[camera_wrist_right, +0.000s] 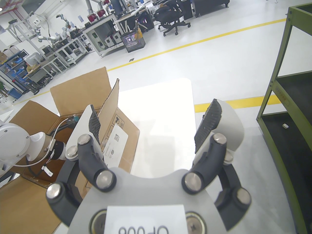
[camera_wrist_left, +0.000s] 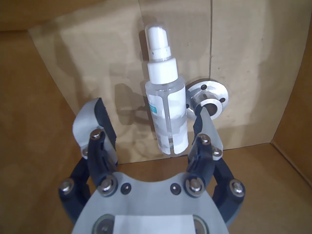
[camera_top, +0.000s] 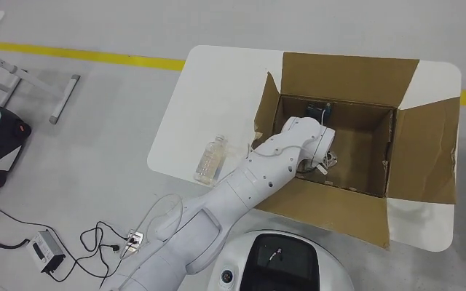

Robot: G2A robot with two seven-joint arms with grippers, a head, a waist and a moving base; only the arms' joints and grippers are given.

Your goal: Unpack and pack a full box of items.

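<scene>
The open cardboard box [camera_top: 342, 87] stands on the white table [camera_top: 218, 94]. My left arm [camera_top: 306, 138] reaches down into it. On the box floor lies a clear spray bottle [camera_wrist_left: 165, 103] with a white pump and cap. My left gripper [camera_wrist_left: 150, 107] is open, with one finger on each side of the bottle. A round metal flange [camera_wrist_left: 209, 96] lies right beside the bottle, behind one fingertip. My right gripper [camera_wrist_right: 154, 110] is open and holds nothing, out in front of the table.
A clear plastic bottle [camera_top: 209, 158] lies on the table outside the box. A dark and teal item [camera_top: 320, 110] sits against the box's far wall. A green cart [camera_wrist_right: 280, 98] stands off the table's end. Cables and a small unit [camera_top: 47, 251] lie on the floor.
</scene>
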